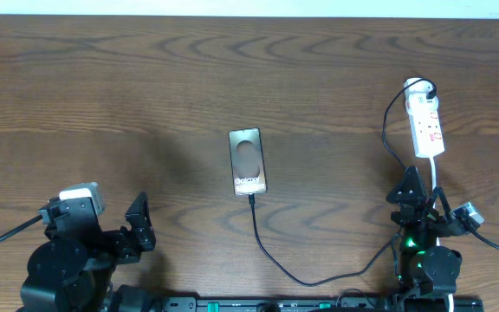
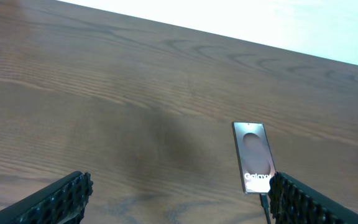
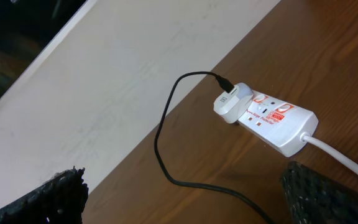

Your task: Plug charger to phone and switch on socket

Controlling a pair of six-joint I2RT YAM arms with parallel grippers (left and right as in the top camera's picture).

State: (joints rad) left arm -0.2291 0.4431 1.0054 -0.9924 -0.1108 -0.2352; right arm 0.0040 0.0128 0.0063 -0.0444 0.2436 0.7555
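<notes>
The phone (image 1: 248,161) lies flat mid-table, "Galaxy" lettering toward me; it also shows in the left wrist view (image 2: 253,157). The black charger cable (image 1: 271,256) is plugged into the phone's near end and runs right, up to a white adapter in the socket (image 1: 427,121) at the far right. In the right wrist view the socket (image 3: 278,121) and cable (image 3: 163,155) show. My left gripper (image 1: 139,227) is open and empty at the near left, apart from the phone. My right gripper (image 1: 416,198) is open and empty, just short of the socket's near end.
The socket's white cord (image 3: 344,158) runs toward my right arm. The table's far edge meets a pale wall (image 3: 104,81) behind the socket. Bare brown wood (image 1: 102,95) covers the left and far parts of the table.
</notes>
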